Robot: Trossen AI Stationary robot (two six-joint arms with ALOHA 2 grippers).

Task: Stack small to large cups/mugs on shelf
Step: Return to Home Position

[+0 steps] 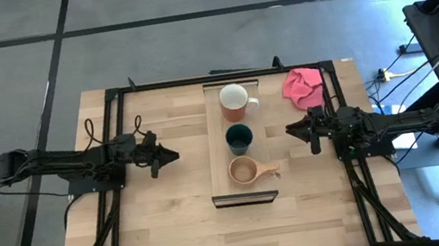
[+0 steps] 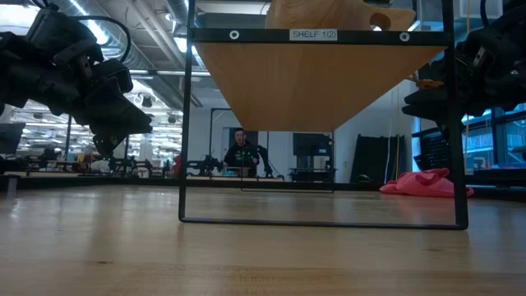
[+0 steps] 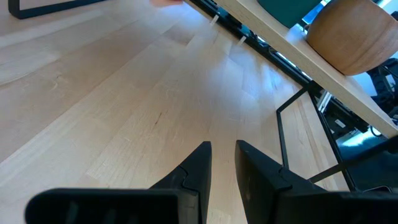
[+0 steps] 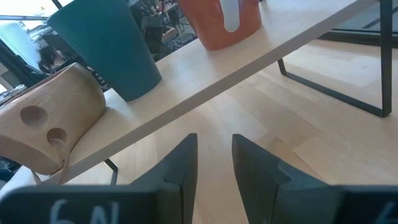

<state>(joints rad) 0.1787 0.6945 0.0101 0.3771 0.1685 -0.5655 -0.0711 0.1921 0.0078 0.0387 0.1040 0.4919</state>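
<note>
The shelf point(image 1: 217, 154), a long light-wood board, sits raised on a black frame point(image 2: 185, 123) in the middle of the table. Three cups stand on it in a row. The red-orange mug point(image 1: 234, 98) is farthest, the dark green cup point(image 1: 238, 138) is in the middle, and the tan wooden cup point(image 1: 243, 170) is nearest, its stubby handle pointing right. My left gripper point(image 1: 174, 154) hovers left of the shelf, pointing at it, part open. My right gripper point(image 1: 289, 128) mirrors it on the right, open point(image 4: 215, 138), below the shelf board's height.
A pink cloth point(image 1: 303, 86) lies crumpled on the table at the far right, just beyond my right arm. Black frame rails point(image 1: 116, 130) run along both sides of the table. Bare tabletop lies under the shelf point(image 2: 320, 210) and near the front edge. A person stands far off in the room point(image 2: 240, 152).
</note>
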